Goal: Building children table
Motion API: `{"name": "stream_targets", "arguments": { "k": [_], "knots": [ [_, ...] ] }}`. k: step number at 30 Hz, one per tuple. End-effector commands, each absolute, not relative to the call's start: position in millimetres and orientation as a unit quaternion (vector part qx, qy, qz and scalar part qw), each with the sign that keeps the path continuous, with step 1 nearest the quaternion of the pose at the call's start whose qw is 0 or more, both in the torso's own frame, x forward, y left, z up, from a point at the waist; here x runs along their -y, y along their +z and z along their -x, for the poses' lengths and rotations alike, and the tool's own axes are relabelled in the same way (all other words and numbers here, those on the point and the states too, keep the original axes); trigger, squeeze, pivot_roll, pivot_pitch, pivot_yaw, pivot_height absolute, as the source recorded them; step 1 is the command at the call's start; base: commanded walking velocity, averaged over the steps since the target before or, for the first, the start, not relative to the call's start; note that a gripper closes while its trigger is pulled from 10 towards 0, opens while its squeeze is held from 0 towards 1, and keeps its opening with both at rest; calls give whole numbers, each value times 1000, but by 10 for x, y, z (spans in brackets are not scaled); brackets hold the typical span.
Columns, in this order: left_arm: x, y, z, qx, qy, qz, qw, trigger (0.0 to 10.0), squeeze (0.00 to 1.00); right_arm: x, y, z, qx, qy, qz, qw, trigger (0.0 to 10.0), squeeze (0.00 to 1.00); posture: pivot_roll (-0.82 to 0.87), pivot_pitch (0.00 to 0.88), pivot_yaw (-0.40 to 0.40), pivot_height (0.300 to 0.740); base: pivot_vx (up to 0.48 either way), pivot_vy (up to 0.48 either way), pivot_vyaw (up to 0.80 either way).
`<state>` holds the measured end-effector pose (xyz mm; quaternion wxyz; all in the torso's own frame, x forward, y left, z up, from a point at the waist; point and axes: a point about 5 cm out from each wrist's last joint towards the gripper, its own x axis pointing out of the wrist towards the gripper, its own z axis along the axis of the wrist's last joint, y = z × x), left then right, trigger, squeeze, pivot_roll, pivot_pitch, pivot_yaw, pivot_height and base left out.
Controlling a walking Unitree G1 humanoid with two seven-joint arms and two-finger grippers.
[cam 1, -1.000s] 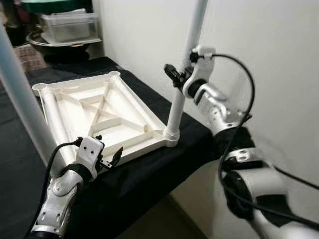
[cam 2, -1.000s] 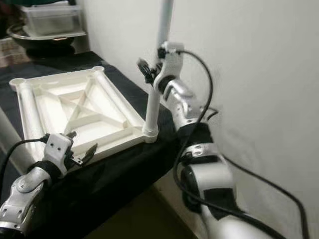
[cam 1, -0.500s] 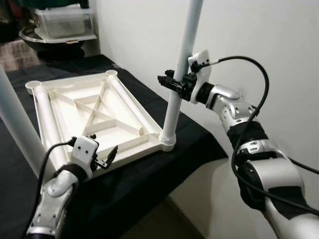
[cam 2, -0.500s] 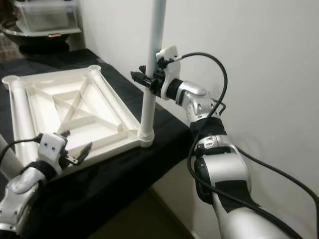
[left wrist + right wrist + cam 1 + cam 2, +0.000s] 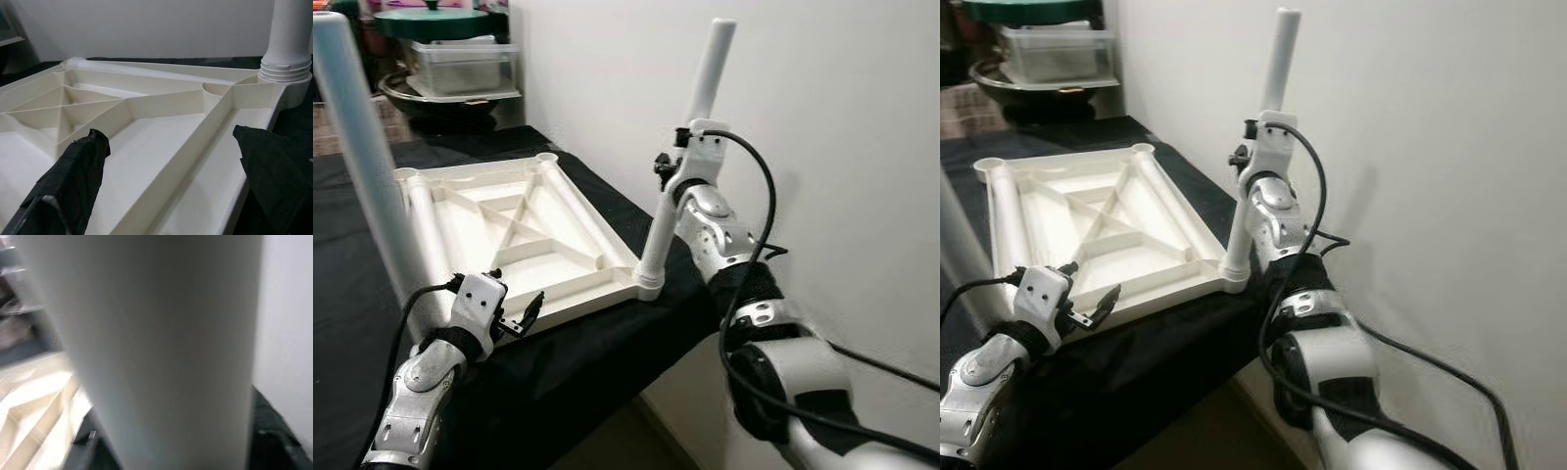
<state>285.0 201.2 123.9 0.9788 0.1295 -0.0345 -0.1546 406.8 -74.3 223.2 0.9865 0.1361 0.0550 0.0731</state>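
— Two white legs stand up from the upturned tabletop [image 5: 514, 230], correct?

— Yes. One leg [image 5: 683, 157] rises slightly tilted from the corner socket at the centre of the frame; the other leg [image 5: 364, 147] stands at the left edge. The tabletop lies ribs-up on the black-draped surface [image 5: 597, 343], centre-left.

— Where is the right gripper [image 5: 666, 168]?

— At centre, high on the tilted leg, at about its middle. In the wrist view the white tube sits right up against the camera. Whether its fingers clamp it, I cannot tell.

— And the left gripper [image 5: 524, 315]?

— Lower left, at the tabletop's near edge. Its fingers [image 5: 73, 178] are spread, holding nothing, with the ribbed tray between them.

— Anything behind?

— A clear plastic bin [image 5: 465, 67] sits on a dark round tray, upper left.
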Motion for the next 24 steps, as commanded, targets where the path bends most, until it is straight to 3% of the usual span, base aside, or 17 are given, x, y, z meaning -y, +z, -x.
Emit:
{"name": "stream_targets", "arguments": {
  "k": [1,2,3,4,9,13,14,16,17,19,21,22,23,24],
  "knots": [
    [-1987,1236,-2874,31,-161,-134,977,10000,0,833,2336,-4108,-35,101,-147,983,10000,1000,39,0,-111,740,0,0,0],
    [-1986,1237,-2879,31,-161,-134,977,10000,0,890,2434,-4134,-14,111,-142,983,10000,1000,39,0,-111,740,0,0,0],
    [-1991,1239,-2884,31,-161,-134,977,10000,0,978,2538,-4173,-6,122,-136,983,10000,0,39,0,-111,740,0,0,0],
    [-1992,1238,-2889,31,-160,-134,978,10000,0,1117,2670,-4213,3,139,-130,982,10000,0,37,0,-115,740,0,0,0],
    [-1984,1228,-2881,31,-159,-132,978,10000,0,1253,2863,-4209,33,205,-129,970,10000,0,37,0,-118,740,0,0,0],
    [-1975,1206,-2869,30,-160,-131,978,10000,0,1275,2878,-4121,36,336,-100,936,10000,0,38,0,-121,740,0,0,0],
    [-1974,1209,-2871,31,-160,-131,978,10000,0,1251,2809,-4102,24,363,-79,928,2941,0,40,0,-123,740,0,0,0],
    [-1974,1209,-2871,31,-160,-131,978,10000,0,1251,2809,-4102,24,363,-79,928,2941,0,40,0,-123,740,0,0,0],
    [-1977,1215,-2875,31,-159,-131,978,10000,0,1216,2716,-4096,3,375,-62,925,0,0,44,0,-128,740,0,0,0],
    [-1981,1221,-2878,32,-158,-131,978,10000,0,1185,2610,-4105,-24,366,-50,929,0,0,45,0,-131,740,0,0,0],
    [-1982,1224,-2880,33,-158,-131,978,10000,0,1225,2393,-4189,-73,240,-40,967,0,0,46,0,-132,740,0,0,0],
    [-1981,1221,-2877,33,-158,-131,978,10000,0,1311,2267,-4217,-92,131,-62,985,0,0,46,0,-131,740,0,0,0],
    [-1981,1221,-2877,33,-158,-131,978,10000,0,1311,2267,-4217,-92,131,-62,985,0,0,46,0,-131,740,0,0,0],
    [-1980,1219,-2874,33,-158,-131,978,10000,0,1374,2182,-4220,-106,62,-78,989,0,0,46,0,-131,740,0,0,0]
  ]
}}
